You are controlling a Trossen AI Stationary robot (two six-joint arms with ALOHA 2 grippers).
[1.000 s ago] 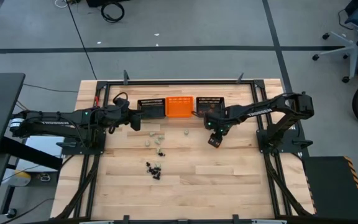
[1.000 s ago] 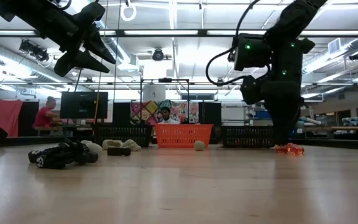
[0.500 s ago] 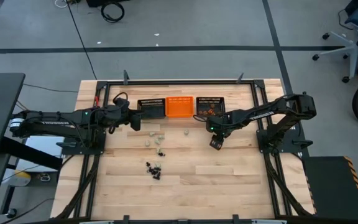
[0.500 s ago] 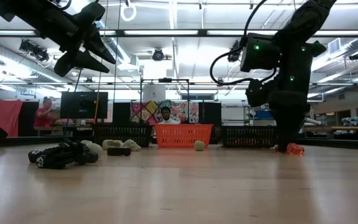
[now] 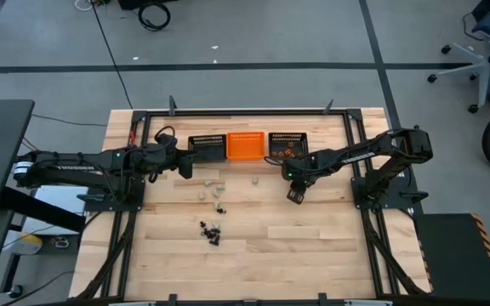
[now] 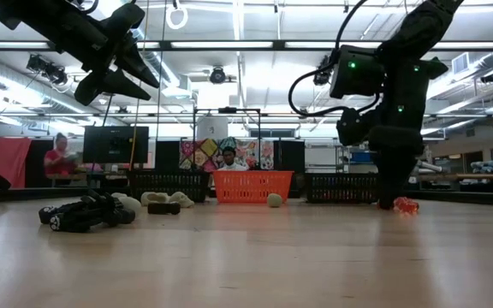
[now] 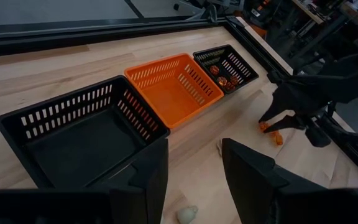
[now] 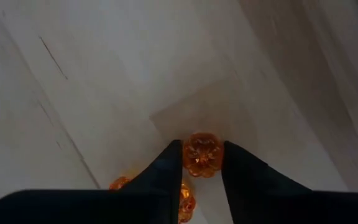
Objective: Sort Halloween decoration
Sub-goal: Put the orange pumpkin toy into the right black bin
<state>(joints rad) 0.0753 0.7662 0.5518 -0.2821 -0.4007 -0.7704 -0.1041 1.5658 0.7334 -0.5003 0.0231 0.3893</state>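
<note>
The Halloween decoration lies as tiny trinkets on the wooden table: beige ones [image 5: 211, 189], black ones [image 5: 211, 231] and a few orange ones [image 6: 406, 205] at the right. My right gripper [image 8: 202, 163] points down at the table, shut on one orange pumpkin-like trinket [image 8: 202, 154]. Two more orange trinkets [image 8: 120, 183] lie beside its fingers. My left gripper [image 7: 194, 180] hangs open in the air above the near rim of the left black basket [image 7: 82, 134] and touches nothing. My right gripper pinches the round orange trinket by its two opposite sides [image 8: 191, 155] between its two fingers, at their free ends. The fingers come from above, pointing steeply down. The trinket sits low at the table top; whether it still rests on the wood I cannot tell.
Three mesh baskets stand in a row at the far side: black [image 5: 207, 148], orange [image 5: 246, 145], and black [image 5: 287, 144] with orange trinkets inside. A black frame [image 5: 245, 111] borders the table. Bare wood lies at the near half. A person shows in the room beyond.
My right gripper has tipped a little at the wrist over the orange trinkets, and its fingers have closed in on one of them. The trinkets stay low at the table.
</note>
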